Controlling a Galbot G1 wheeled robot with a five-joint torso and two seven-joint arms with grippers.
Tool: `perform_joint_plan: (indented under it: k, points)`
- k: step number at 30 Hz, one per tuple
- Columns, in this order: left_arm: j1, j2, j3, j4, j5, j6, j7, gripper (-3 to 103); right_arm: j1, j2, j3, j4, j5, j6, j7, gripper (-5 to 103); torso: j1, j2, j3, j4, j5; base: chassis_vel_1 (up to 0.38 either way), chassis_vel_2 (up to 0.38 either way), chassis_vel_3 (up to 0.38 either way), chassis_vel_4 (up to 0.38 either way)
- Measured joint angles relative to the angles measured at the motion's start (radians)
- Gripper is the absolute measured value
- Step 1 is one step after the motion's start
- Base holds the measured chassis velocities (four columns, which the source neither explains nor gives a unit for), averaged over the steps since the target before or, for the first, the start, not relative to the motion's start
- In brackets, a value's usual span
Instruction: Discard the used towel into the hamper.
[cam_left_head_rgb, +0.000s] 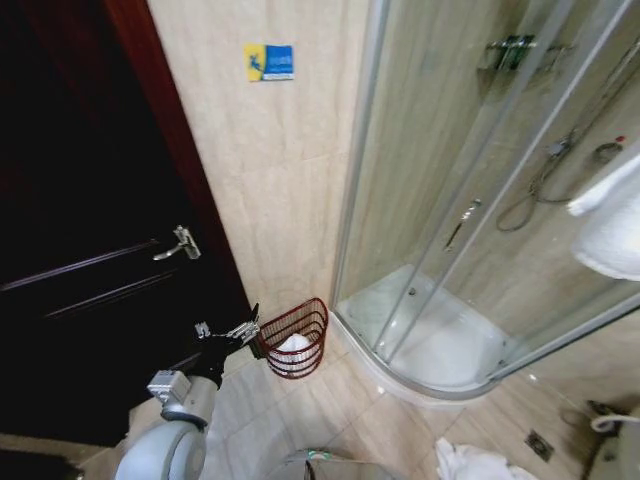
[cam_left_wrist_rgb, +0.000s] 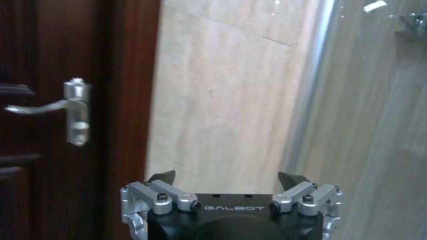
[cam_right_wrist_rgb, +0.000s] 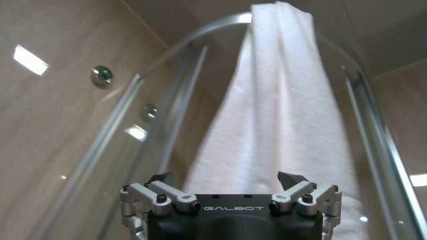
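Broadly, the glass shower enclosure (cam_left_head_rgb: 480, 250) took up the right side of the head view, with the dark wooden door (cam_left_head_rgb: 90, 250) on the left and a tiled wall between them. A white towel (cam_right_wrist_rgb: 280, 120) hung over the enclosure's top rail, right in front of the right gripper (cam_right_wrist_rgb: 227, 182), whose fingers stood spread apart and empty. Another white towel (cam_left_head_rgb: 475, 462) lay crumpled on the floor near the shower base. The hamper (cam_left_head_rgb: 297, 337) sat on the floor against the wall, between door and shower, with something white already inside it. The left gripper (cam_left_head_rgb: 247, 327) hovered just beside its rim, fingers also parted and holding nothing.

To do this step well, I judged the right gripper should pinch a thick fold of the hanging towel and lift it clear of the rail before swinging toward the hamper.

"GALBOT" was printed on both gripper bodies. A small blue-and-yellow sign (cam_left_head_rgb: 269, 62) on the wall was too small to read.
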Motion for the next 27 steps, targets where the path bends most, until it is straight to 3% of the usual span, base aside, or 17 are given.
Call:
perform_joint_plan:
  k: [2,4,8,11,14,16,17,18,21,22,25,27]
  points:
    - [0.0,0.0,0.0,0.0,0.0,0.0,0.0,100,0.004,0.001,-0.005,0.0,-0.001,0.002,-0.002,100,0.0,0.0,0.0,-0.0002,-0.001,-0.298,-0.298,0.263,0.263]
    - [0.0,0.0,0.0,0.0,0.0,0.0,0.0,100,0.01,-0.002,-0.008,0.0,-0.001,0.003,-0.002,100,0.0,0.0,0.0,0.0002,0.0011,-0.174,-0.231,0.223,0.221]
    - [0.0,0.0,0.0,0.0,0.0,0.0,0.0,100,0.011,-0.006,-0.007,0.0,0.0,0.008,-0.002,100,0.0,0.0,0.0,-0.0003,-0.0003,-0.095,-0.195,0.136,0.076]
    - [0.0,0.0,0.0,0.0,0.0,0.0,0.0,100,0.023,-0.037,0.01,0.0,0.027,0.012,-0.002,100,0.0,0.0,0.0,-0.0001,0.0003,0.005,-0.039,0.06,0.014]
    - [0.0,0.0,0.0,0.0,0.0,0.0,0.0,100,0.048,-0.084,0.05,0.001,0.077,0.003,-0.002,100,0.0,0.0,0.0,0.0,-0.0015,0.036,0.054,-0.05,-0.024]
    - [0.0,0.001,0.0,0.0,0.0,0.0,0.0,100,0.087,-0.151,0.1,0.001,0.15,-0.023,0.0,100,0.0,0.0,0.0,0.0,-0.0004,0.075,0.101,-0.075,-0.061]
    - [0.0,0.001,0.0,0.0,0.0,0.0,0.0,100,0.087,-0.151,0.1,0.001,0.15,-0.023,0.0,100,0.0,0.0,0.0,0.0,-0.0004,0.075,0.101,-0.074,-0.061]
    - [0.0,0.001,0.0,0.0,0.0,0.0,0.0,100,0.125,-0.222,0.146,0.001,0.208,-0.046,0.006,100,0.0,0.0,0.0,0.0001,-0.001,0.0,0.0,0.0,0.0]
    - [0.0,0.0,0.0,0.0,0.0,0.0,0.0,100,0.165,-0.333,0.22,0.001,0.3,-0.09,0.016,100,0.0,0.0,0.0,0.0002,0.0003,0.0,0.0,0.0,0.0]
    - [0.0,0.0,0.0,0.0,0.0,0.0,0.0,100,0.165,-0.333,0.22,0.001,0.3,-0.09,0.016,100,0.0,0.0,0.0,0.0002,0.0003,0.0,0.0,0.0,0.0]
    - [0.0,0.0,0.0,0.0,0.0,0.0,0.0,100,0.198,-0.452,0.29,-0.019,0.389,-0.136,0.034,100,0.0,0.0,0.0,0.0,0.0,0.0,0.0,0.0,0.0]
    - [0.0,0.0,0.0,0.0,0.0,0.0,0.0,100,0.206,-0.485,0.307,-0.037,0.4,-0.142,0.037,100,0.0,0.0,0.0,0.0,0.0002,0.0,0.0,0.0,0.0]
